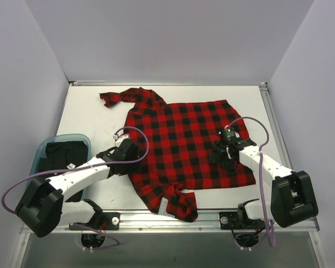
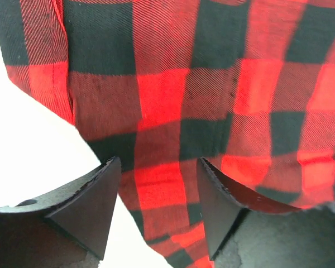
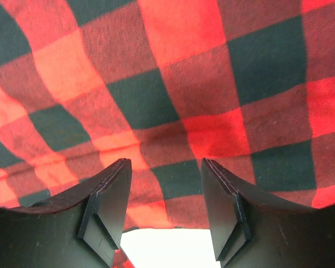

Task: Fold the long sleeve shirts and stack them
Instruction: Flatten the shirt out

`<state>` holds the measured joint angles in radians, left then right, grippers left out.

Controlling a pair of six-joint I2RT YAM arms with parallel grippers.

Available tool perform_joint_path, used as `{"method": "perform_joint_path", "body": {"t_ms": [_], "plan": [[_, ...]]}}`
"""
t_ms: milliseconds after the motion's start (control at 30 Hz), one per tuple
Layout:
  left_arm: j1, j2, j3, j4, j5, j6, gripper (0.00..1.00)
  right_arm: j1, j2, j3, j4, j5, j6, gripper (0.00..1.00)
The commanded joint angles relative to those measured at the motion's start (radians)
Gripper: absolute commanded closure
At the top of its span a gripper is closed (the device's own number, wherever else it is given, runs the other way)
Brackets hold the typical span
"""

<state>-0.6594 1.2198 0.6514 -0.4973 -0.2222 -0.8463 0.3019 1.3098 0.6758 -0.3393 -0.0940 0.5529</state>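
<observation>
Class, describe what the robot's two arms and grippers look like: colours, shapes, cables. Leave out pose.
The left arm and right arm match: white tubular links, bulky black joint housings. A thin purple cable loops along each. The left gripper and right gripper are matt black, each with two wedge-shaped fingers. No markings show.

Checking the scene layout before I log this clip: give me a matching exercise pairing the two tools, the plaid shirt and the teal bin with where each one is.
Things:
1. left tool
2. right tool
3. flannel shirt
4. teal bin

Places:
A. spread over the middle of the table
B. open, at the shirt edge nearest the bin
C. beside the left arm, holding dark cloth
D. open, over the shirt's side far from the bin

Pairs: 1-B, 2-D, 3-A, 4-C
</observation>
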Motion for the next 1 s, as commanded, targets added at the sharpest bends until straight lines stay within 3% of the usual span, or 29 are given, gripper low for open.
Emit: {"method": "perform_joint_path", "body": {"t_ms": [0,167,333,500,667,767,967], "plan": [[-0.003,0.072,0.02,0.069,-0.055,-0.037,0.35,-0.007,0.022,-0.004,0.025,0.074,0.025,0.48],[0.01,0.233,0.043,0.08,-0.092,-0.048,0.43,-0.01,0.092,-0.001,0.052,0.08,0.045,0.48],[0.128,0.348,0.077,0.05,-0.077,-0.022,0.59,-0.01,0.127,0.018,0.06,0.079,0.051,0.48],[0.237,0.394,0.16,-0.001,-0.091,0.055,0.59,-0.032,0.157,0.048,0.06,0.076,0.064,0.48],[0.29,0.336,0.198,-0.052,-0.109,0.113,0.59,-0.069,0.082,0.067,0.03,0.071,0.059,0.47],[0.296,0.258,0.179,-0.07,-0.059,0.128,0.57,-0.104,0.004,0.064,-0.01,0.051,0.055,0.47],[0.199,0.002,0.105,-0.124,0.035,0.083,0.31,-0.184,-0.17,0.007,-0.115,0.062,0.051,0.45]]}}
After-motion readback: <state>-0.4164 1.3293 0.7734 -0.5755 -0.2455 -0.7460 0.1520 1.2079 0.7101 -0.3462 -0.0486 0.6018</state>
